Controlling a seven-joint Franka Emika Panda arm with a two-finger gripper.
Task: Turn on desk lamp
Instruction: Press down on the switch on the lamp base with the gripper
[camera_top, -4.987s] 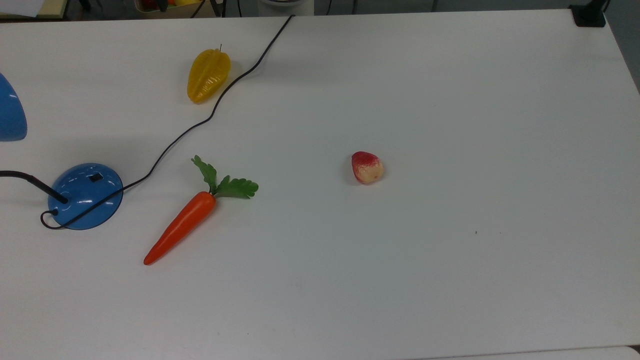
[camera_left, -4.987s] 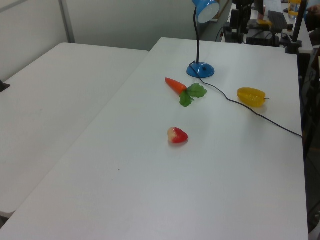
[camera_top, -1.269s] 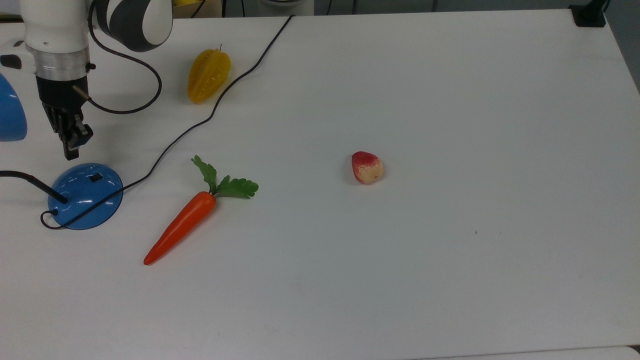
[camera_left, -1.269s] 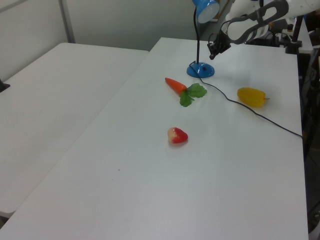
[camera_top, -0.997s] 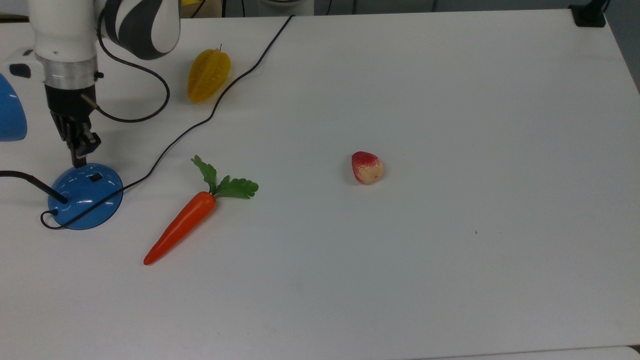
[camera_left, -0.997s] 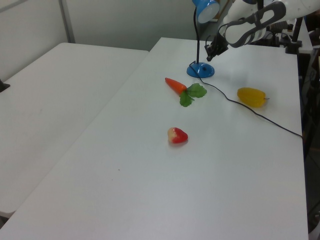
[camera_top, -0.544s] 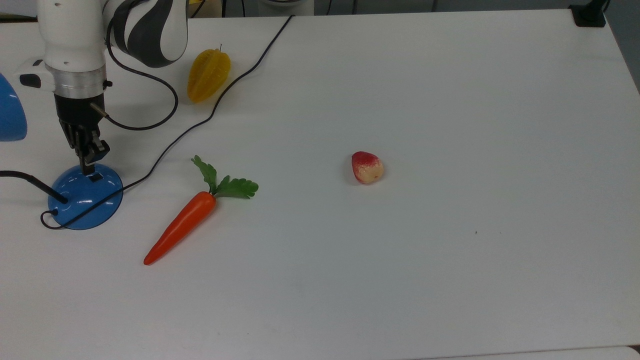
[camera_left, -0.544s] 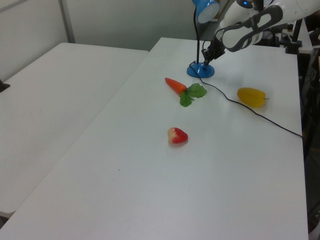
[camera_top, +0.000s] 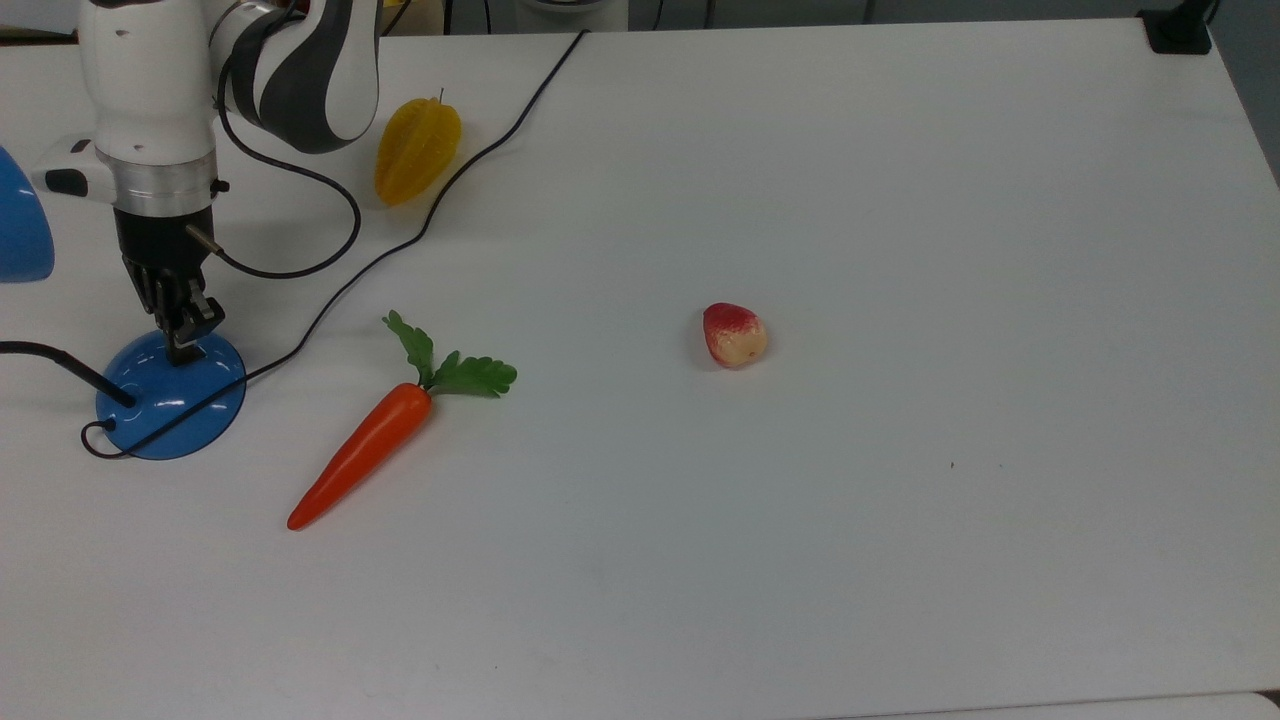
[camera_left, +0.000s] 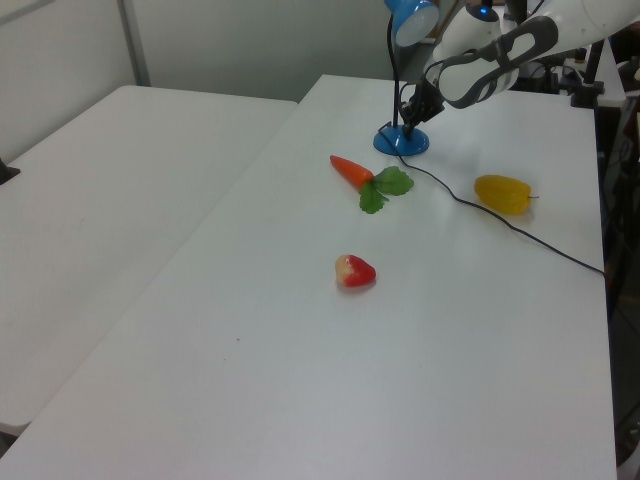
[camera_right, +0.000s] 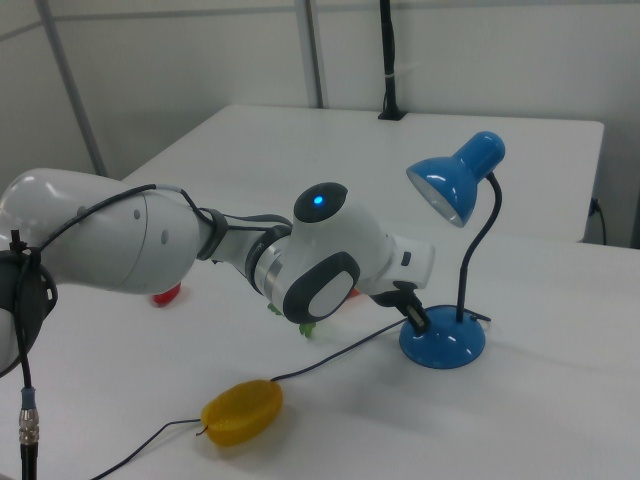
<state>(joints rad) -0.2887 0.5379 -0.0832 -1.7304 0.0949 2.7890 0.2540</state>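
A: The desk lamp (camera_top: 170, 395) sits at the far left of the top view, its glossy blue dome base near the bench (camera_top: 900, 200) edge, the thin black gooseneck arching off the top view's left toward the blue shade. The tool (camera_top: 184, 350) is down on the top of that dome, tip at the spot where the small black switch would be.

B: Closed or open?

A: The fingers look pinched together into one narrow point, holding nothing. In the right view the tool (camera_right: 418, 320) meets the base just beside the neck's foot.

B: So is the lamp on?

A: I judge not yet. The shade (camera_right: 457, 180) shows no glow inside in the right view. The approach looks done; the press itself is what remains.

B: And moving right along the bench?

A: The black cord (camera_top: 400, 250) loops off the base and runs up across the matte white top. Next comes a smooth orange plastic carrot (camera_top: 365, 455) with crinkled green leaves, then a ribbed, waxy yellow starfruit (camera_top: 415, 150) above it, touching nothing. Well apart, toward the middle, lies a small rounded red-and-cream strawberry (camera_top: 735, 335).
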